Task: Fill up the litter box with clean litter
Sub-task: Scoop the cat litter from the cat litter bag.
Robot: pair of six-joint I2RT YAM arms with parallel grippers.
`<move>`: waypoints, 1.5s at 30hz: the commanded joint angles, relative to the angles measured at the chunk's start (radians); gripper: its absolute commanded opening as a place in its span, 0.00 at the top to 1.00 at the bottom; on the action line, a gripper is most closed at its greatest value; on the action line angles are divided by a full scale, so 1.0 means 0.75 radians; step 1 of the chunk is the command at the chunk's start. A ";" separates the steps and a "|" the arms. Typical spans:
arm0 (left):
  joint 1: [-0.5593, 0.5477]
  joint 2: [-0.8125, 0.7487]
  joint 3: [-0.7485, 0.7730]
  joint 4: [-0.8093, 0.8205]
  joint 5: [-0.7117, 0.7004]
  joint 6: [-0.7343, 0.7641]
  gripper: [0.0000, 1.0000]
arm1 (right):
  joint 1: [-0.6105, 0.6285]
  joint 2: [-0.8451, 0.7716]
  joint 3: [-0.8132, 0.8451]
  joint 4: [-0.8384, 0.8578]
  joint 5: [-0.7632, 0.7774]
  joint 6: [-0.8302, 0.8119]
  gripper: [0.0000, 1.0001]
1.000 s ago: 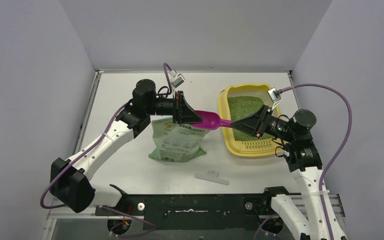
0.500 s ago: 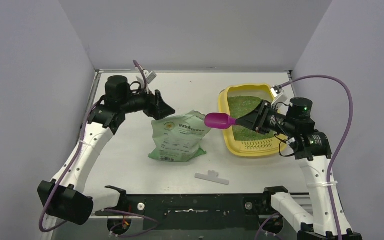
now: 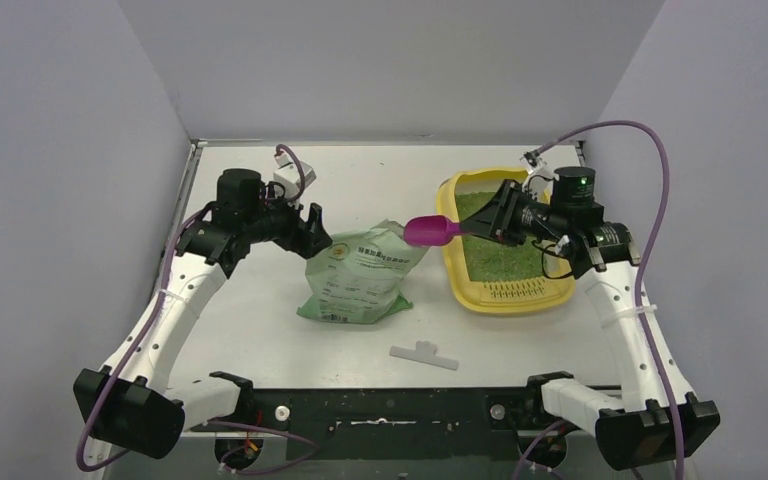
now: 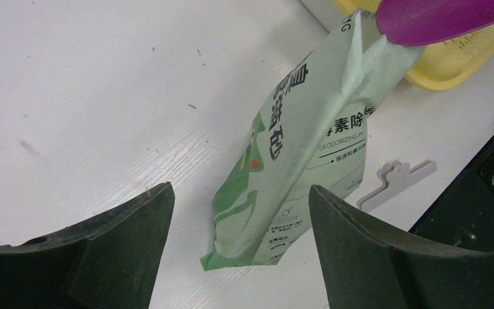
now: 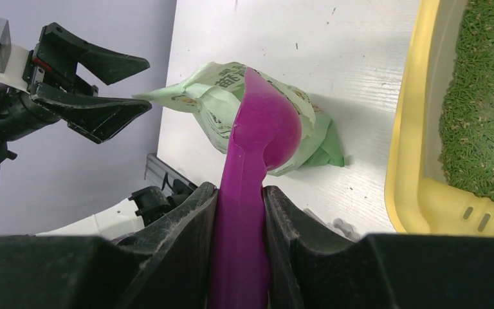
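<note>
The yellow litter box (image 3: 457, 262) sits at the right of the table with clean litter (image 3: 490, 225) spread inside as green granules (image 5: 482, 116). My right gripper (image 3: 488, 230) hovers over the box's left side, shut on the handle of a magenta scoop (image 3: 430, 230). The scoop's bowl (image 5: 267, 132) hangs over the top of the light-green bag (image 3: 360, 275). My left gripper (image 3: 318, 232) is open and empty, just left of the bag's top. In the left wrist view the bag (image 4: 296, 148) lies beyond the wide-apart fingers (image 4: 128, 219), untouched.
A white bag clip (image 3: 424, 354) lies near the front edge, below the bag. Grey walls close in the table on the left, right and back. The black base rail runs along the near edge.
My left gripper has opened, let go at the bag's top and drawn back to the left. My right arm has shifted toward the back with the scoop still in its grip.
</note>
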 commanded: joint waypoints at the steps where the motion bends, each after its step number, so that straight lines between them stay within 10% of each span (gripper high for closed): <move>1: 0.000 -0.051 -0.019 0.026 -0.068 0.055 0.25 | 0.075 0.053 0.079 0.106 0.021 -0.033 1.00; 37: -0.003 0.123 0.057 -0.063 0.170 0.283 0.26 | 0.205 0.445 0.503 -0.280 -0.073 -0.378 1.00; 45: -0.037 0.227 0.119 -0.140 0.328 0.329 0.41 | 0.297 0.527 0.458 -0.187 -0.087 -0.297 1.00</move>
